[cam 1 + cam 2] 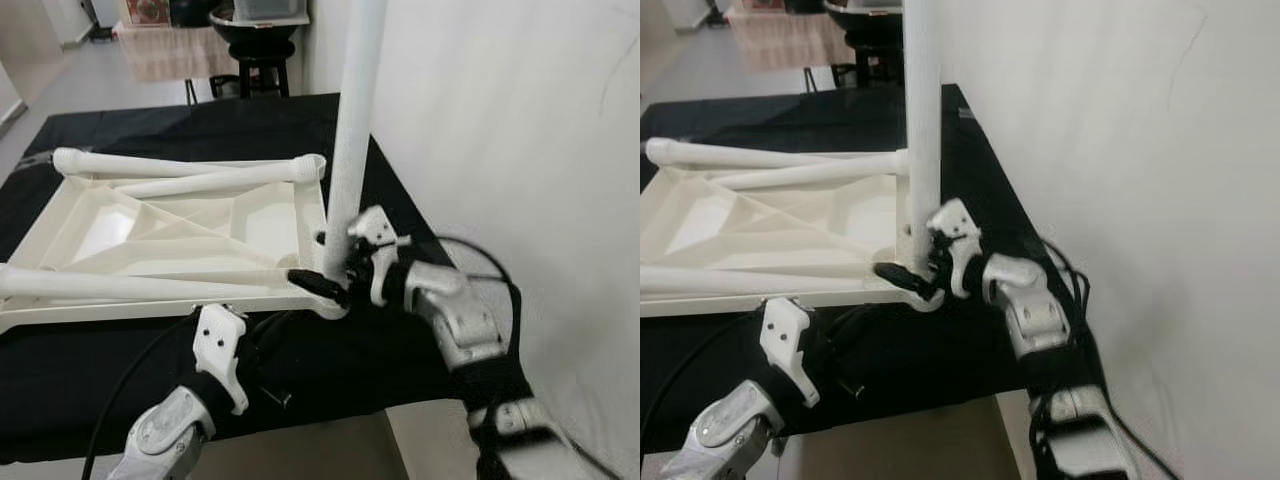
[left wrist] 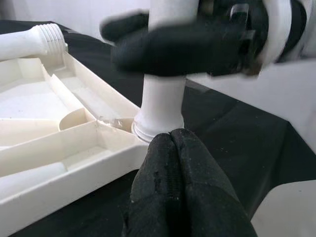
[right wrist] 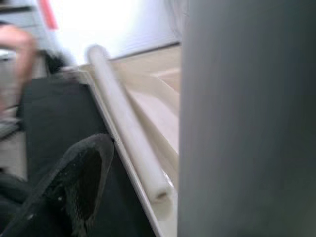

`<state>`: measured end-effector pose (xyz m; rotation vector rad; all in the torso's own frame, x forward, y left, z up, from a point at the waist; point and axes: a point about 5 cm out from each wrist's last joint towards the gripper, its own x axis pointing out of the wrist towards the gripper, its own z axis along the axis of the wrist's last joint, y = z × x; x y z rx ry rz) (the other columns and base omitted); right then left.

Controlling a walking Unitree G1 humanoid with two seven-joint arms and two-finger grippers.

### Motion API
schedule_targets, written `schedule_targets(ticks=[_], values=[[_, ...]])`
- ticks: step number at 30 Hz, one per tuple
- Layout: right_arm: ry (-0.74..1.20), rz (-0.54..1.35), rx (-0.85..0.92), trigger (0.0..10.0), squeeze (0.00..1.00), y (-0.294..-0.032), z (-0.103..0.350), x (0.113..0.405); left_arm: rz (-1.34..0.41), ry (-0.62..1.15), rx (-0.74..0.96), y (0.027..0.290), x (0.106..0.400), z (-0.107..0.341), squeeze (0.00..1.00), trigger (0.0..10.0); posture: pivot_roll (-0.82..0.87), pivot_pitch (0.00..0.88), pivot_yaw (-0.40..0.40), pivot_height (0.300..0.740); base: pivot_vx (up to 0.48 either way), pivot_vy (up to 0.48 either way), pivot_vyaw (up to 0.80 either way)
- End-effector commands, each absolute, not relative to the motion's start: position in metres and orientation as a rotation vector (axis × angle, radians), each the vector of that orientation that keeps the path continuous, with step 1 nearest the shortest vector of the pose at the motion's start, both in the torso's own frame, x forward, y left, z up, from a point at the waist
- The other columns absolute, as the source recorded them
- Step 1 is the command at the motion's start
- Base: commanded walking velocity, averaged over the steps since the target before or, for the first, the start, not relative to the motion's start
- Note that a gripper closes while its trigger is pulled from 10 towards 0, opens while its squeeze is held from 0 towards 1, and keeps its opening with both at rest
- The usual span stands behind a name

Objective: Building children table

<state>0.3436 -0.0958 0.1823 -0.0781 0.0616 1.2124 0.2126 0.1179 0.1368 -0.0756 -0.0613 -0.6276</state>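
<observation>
Two pincers at work. Nearest, the left pincer point(image 2: 177, 182), fingers pressed together and holding nothing, sits by the near corner of the upturned white tabletop point(image 1: 150, 230) on the black-draped table point(image 1: 120, 130). Beyond it, the right pincer point(image 1: 325, 285) is open around the upright leg point(image 1: 352, 130) just above its corner socket; the left wrist view shows the threaded joint. Three loose legs point(image 1: 180, 170) lie across the tabletop.
</observation>
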Motion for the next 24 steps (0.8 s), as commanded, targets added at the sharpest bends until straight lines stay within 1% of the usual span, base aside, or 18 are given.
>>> schedule_targets(ticks=[1,2,7,8,9,10,14,18,21,23,24], values=[[0.094,1.255,-0.049,10.0,0.00,-0.097,0.178,0.349,-0.623,-0.048,-0.074,0.119,0.213,0.131,0.00,10.0,0.01,0.046,-0.046,0.740,0.000,0.000,0.00],[0.123,1.245,-0.045,10.0,0.00,-0.102,0.178,0.357,-0.623,-0.045,-0.073,0.120,0.213,0.130,0.00,10.0,0.02,0.043,-0.044,0.740,0.000,0.000,0.00],[0.173,1.222,-0.035,10.0,0.00,-0.108,0.179,0.368,-0.624,-0.041,-0.071,0.120,0.213,0.128,0.00,10.0,0.02,0.040,-0.044,0.740,0.000,0.000,0.00],[0.185,1.236,-0.027,0.2,0.00,-0.108,0.180,0.368,-0.625,-0.040,-0.071,0.120,0.212,0.128,0.00,10.0,0.03,0.038,-0.047,0.740,0.000,0.000,0.00],[0.185,1.236,-0.027,0.2,0.00,-0.108,0.180,0.368,-0.625,-0.040,-0.071,0.120,0.212,0.128,0.00,10.0,0.03,0.038,-0.047,0.740,0.000,0.000,0.00],[0.194,1.250,-0.014,0.0,0.00,-0.110,0.180,0.369,-0.626,-0.040,-0.071,0.119,0.212,0.128,0.00,10.0,0.03,0.038,-0.048,0.740,0.000,0.000,0.00],[0.200,1.292,0.005,0.0,0.00,-0.114,0.180,0.368,-0.628,-0.042,-0.073,0.118,0.211,0.128,0.00,10.0,0.03,0.038,-0.050,0.740,0.000,0.000,0.00],[0.200,1.297,0.008,0.0,0.00,-0.115,0.180,0.367,-0.628,-0.042,-0.073,0.117,0.210,0.128,0.00,10.0,0.03,0.039,-0.049,0.740,0.000,0.000,0.00],[0.180,1.256,-0.024,0.0,0.00,-0.120,0.176,0.368,-0.632,-0.043,-0.075,0.116,0.210,0.128,0.00,10.0,0.03,0.035,-0.057,0.740,0.000,0.000,0.00],[0.149,1.170,-0.046,0.0,0.00,-0.126,0.171,0.367,-0.633,-0.044,-0.076,0.116,0.208,0.128,0.00,10.0,0.03,0.038,-0.065,0.740,0.000,0.000,0.00],[0.149,1.170,-0.046,0.0,0.00,-0.126,0.171,0.367,-0.633,-0.044,-0.076,0.116,0.208,0.128,0.00,10.0,0.03,0.038,-0.065,0.740,0.000,0.000,0.00]])
